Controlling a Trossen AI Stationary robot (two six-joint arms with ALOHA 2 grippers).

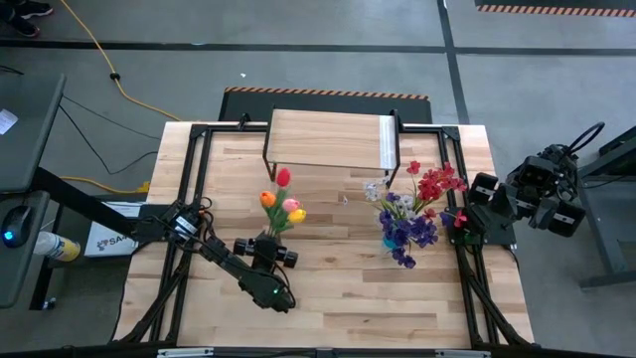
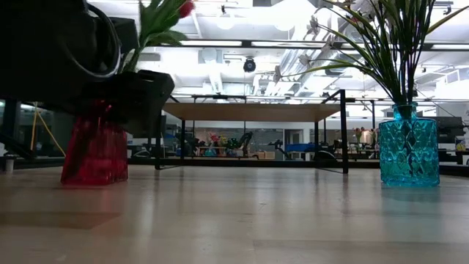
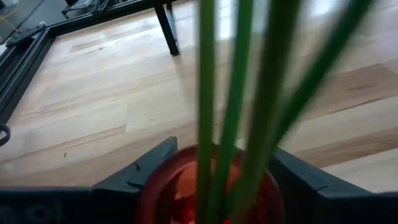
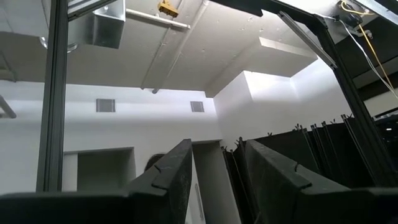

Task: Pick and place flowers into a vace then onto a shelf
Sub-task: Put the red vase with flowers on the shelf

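we are closing the left tool (image 3: 208, 186) around the red vase (image 2: 94, 152) of tulips (image 1: 282, 199), fingers flanking it, grip unconfirmed; next we are lifting it onto the shelf (image 1: 328, 141).

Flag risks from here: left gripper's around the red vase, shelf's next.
1. The left gripper straddles the red vase near its rim; tall tulips make it top-heavy, so it may tilt when lifted.
2. The shelf sits on thin legs; the vase could clip its edge.
3. The blue vase spray spreads wide; stems could snag.
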